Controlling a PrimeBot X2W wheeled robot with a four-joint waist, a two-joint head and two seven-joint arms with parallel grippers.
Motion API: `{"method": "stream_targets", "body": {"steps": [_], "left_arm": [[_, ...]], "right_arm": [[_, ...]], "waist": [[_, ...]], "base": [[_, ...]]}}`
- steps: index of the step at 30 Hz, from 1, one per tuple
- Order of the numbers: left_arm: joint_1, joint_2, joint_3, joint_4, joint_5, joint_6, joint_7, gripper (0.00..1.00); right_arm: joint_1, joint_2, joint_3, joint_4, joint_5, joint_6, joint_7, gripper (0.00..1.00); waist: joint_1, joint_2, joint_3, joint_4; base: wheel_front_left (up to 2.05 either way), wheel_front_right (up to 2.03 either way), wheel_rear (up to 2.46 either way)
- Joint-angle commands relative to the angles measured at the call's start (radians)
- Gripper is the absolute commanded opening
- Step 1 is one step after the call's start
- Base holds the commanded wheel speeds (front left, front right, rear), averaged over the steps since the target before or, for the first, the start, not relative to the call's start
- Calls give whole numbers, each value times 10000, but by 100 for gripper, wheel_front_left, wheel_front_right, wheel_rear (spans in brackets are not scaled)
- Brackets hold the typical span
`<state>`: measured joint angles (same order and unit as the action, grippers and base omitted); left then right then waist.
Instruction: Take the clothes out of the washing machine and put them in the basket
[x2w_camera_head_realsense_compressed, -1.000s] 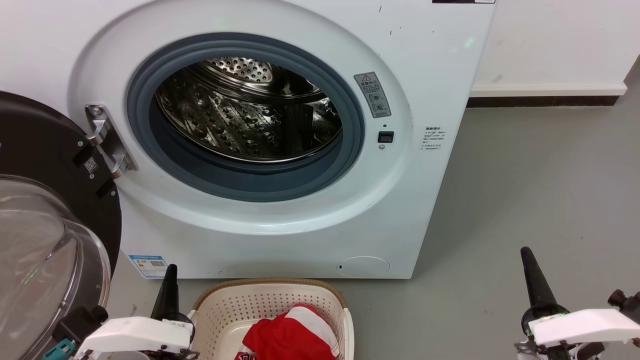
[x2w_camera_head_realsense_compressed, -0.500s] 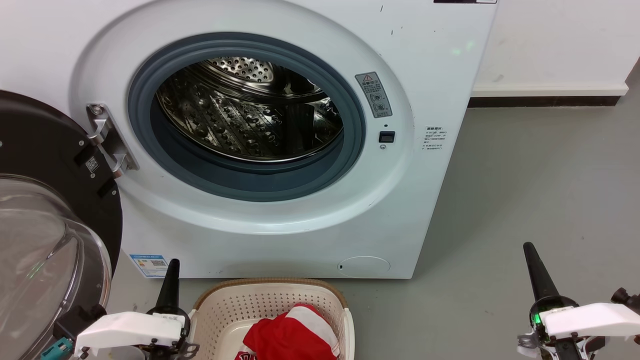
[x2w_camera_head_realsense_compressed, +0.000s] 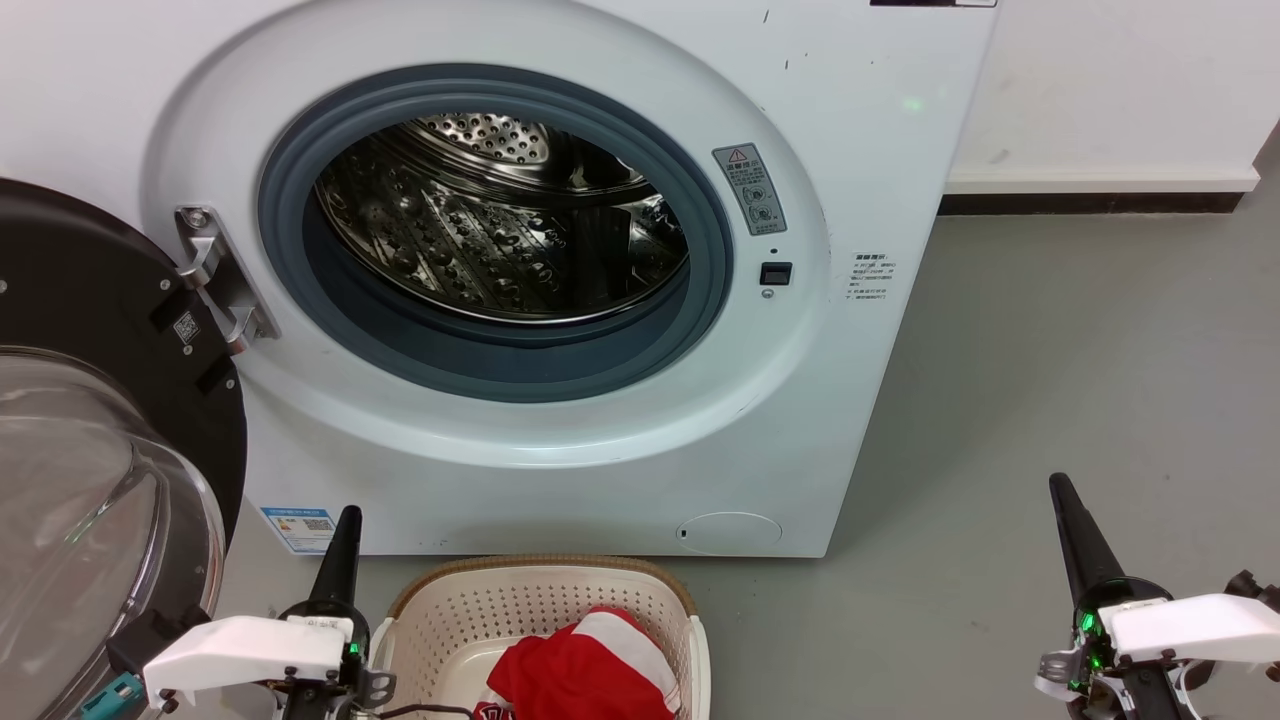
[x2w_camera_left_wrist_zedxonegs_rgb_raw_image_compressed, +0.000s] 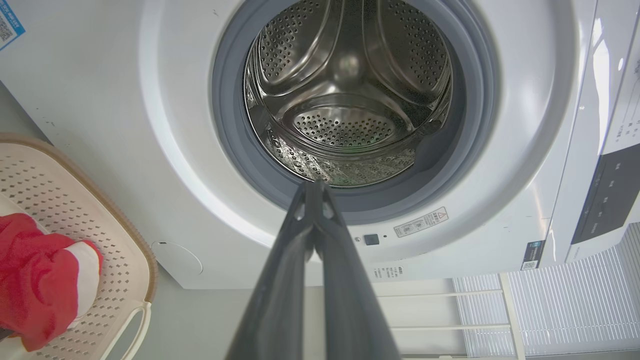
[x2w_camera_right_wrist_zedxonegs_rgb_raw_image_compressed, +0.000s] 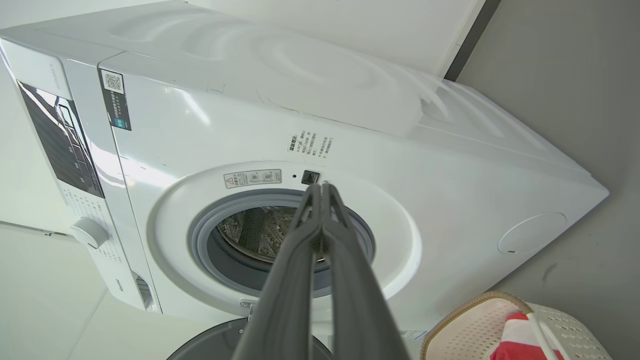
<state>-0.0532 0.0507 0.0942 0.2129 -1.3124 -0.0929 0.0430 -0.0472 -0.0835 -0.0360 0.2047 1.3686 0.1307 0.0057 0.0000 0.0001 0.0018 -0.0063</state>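
Washing machine (x2w_camera_head_realsense_compressed: 860, 130) first: the door (x2w_camera_head_realsense_compressed: 100, 300) hangs wide open on your left in the head view. The drum (x2w_camera_head_realsense_compressed: 500, 240) reads as plain steel in both the head view and the left wrist view, with no red fabric on any part of it that shows. The grey door ring (x2w_camera_head_realsense_compressed: 480, 370) hides the drum's low front edge from the head camera, so check there before you call it empty. Basket (x2w_camera_head_realsense_compressed: 470, 610) sits on the floor (x2w_camera_head_realsense_compressed: 1050, 350) just in front of the machine, between the two arms. Clothes (x2w_camera_head_realsense_compressed: 585, 670) lie inside it, a red bundle with a white stripe, bunched toward its right side. You can't tell how many garments from here. Left gripper (x2w_camera_head_realsense_compressed: 347, 525) sits just beside the basket's left rim, fingers pressed together, holding nothing. Right gripper (x2w_camera_head_realsense_compressed: 1065, 500) is well apart to the right over the floor, also pressed together and empty. My read: unloading is done or very nearly done. What's left for you is one look at that hidden drum edge, and if it's empty there's likely nothing more to move.
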Motion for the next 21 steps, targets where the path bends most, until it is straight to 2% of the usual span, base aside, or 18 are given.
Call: {"method": "stream_targets", "body": {"steps": [1,21], "left_arm": [[-234,-1,27,-25,-182,-50,71,0],[-450,-6,149,205,-1891,-267,474,0]], "right_arm": [[-219,-28,-35,11,180,1,37,0],[-477,18,-248,240,1752,1,484,0]], "waist": [[0,-1,0,1],[0,-1,8,36]], "base": [[0,0,0],[0,0,0]]}}
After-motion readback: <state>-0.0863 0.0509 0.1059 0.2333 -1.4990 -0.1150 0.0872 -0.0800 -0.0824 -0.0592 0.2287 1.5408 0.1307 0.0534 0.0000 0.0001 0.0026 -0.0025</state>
